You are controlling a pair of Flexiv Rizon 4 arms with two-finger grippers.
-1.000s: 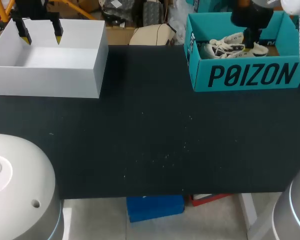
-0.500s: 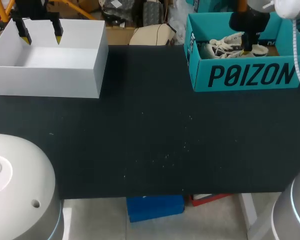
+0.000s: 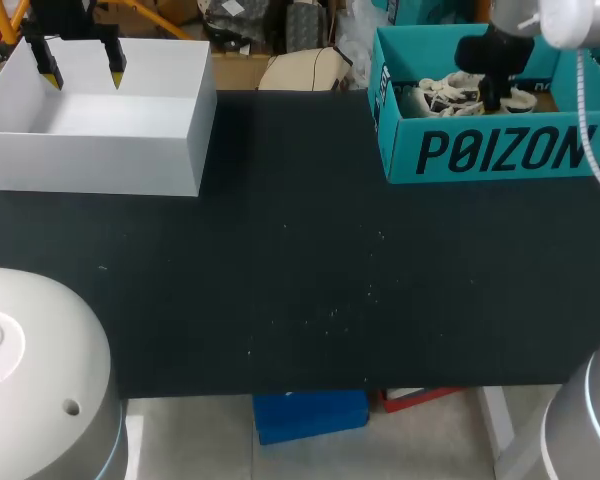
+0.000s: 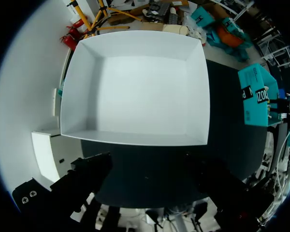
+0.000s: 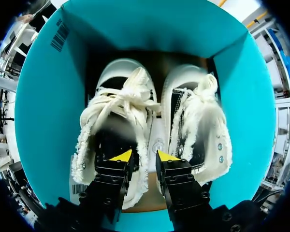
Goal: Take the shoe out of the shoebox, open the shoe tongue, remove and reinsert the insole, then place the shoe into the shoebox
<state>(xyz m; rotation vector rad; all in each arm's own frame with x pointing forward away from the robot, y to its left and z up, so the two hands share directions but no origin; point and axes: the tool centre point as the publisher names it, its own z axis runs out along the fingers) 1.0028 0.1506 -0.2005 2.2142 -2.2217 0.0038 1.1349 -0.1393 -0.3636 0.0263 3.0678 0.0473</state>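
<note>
The teal shoebox (image 3: 480,152) stands at the table's far right and holds a pair of white frayed canvas shoes (image 3: 450,92). My right gripper (image 3: 492,97) is down inside it. In the right wrist view, the right gripper (image 5: 144,155) straddles the inner side wall of one shoe (image 5: 121,101). One fingertip (image 5: 122,155) is in that shoe's opening. The other sits in the gap beside the second shoe (image 5: 203,121). The jaws stand narrowly open around the wall. My left gripper (image 3: 82,72) hangs open over the white box, holding nothing.
A white open box (image 3: 100,160) sits at the table's far left; its inside (image 4: 135,82) is bare. The black table top (image 3: 310,270) stretches between the two boxes. The teal walls (image 5: 43,96) close in around the right gripper.
My right arm's wrist has shifted slightly left and down over the shoebox, with its gripper still down among the shoes. The left arm has not moved.
</note>
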